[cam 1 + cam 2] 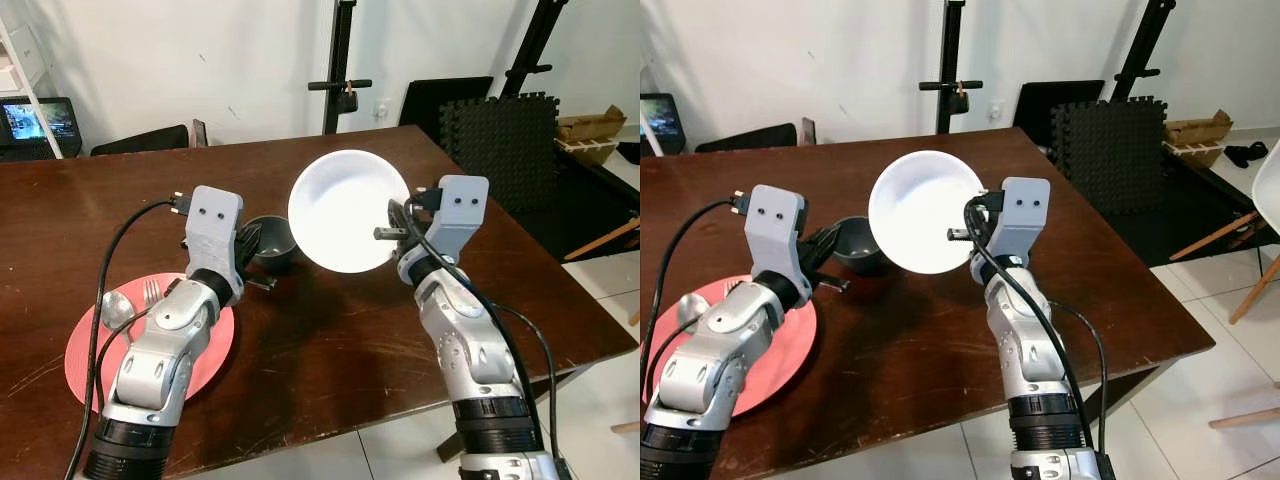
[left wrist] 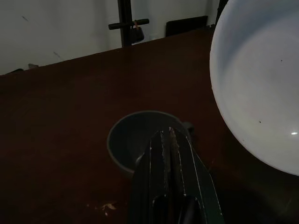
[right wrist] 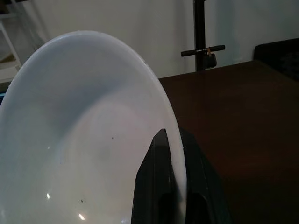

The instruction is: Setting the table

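Now the right gripper (image 1: 385, 232) jaws pinch the white bowl's (image 1: 345, 210) rim, holding it tilted above the bench (image 1: 330, 350) for carrying; left gripper (image 1: 262, 262) jaws, closed together, rest at the grey cup (image 1: 272, 240).

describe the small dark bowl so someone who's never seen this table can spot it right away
Start at the brown wooden table. Near its middle the right gripper holds up a large white bowl by the rim. The small dark grey bowl stands just left of it, next to the left gripper, right of the pink plate; it is much the smaller and darker bowl.
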{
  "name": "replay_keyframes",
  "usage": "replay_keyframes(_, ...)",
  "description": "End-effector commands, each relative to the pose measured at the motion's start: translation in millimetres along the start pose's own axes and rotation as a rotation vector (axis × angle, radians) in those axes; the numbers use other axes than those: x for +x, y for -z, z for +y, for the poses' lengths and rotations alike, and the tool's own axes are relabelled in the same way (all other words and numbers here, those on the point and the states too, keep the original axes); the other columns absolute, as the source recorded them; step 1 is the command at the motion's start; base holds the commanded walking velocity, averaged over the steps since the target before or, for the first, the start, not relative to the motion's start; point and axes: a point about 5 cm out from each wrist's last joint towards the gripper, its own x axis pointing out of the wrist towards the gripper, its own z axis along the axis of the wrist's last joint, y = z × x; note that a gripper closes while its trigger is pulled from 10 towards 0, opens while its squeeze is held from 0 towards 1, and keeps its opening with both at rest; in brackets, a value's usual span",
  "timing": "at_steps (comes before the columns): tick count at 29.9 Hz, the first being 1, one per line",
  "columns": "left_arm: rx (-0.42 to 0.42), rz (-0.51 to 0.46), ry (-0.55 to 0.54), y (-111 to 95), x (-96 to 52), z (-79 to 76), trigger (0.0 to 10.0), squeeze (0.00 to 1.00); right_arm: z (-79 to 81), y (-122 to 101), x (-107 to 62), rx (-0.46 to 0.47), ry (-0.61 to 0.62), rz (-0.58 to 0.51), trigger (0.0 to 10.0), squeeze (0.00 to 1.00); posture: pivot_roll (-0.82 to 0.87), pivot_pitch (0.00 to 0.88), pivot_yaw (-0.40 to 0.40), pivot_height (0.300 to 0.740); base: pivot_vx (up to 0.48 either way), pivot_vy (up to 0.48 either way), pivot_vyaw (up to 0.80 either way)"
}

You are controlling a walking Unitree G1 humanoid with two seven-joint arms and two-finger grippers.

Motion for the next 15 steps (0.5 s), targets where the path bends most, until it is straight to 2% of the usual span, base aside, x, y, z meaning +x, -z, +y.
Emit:
replay_keyframes(1,0.002,0.021,0.003,6.3,-0.7,-0.1,10.0,0.0,-1.1,0.1,0.0,0.005,0.005,-0.003,10.0,0.0,-0.03,0.114,0.059,0.74,-0.33,0.0,0.0)
replay_keyframes(15,0.003,0.02,0.004,6.3,0.1,0.1,10.0,0.0,-1.1,1.0,0.3,0.007,0.006,0.0,10.0,0.0,-0.02,0.107,0.059,0.74,-0.331,0.0,0.0)
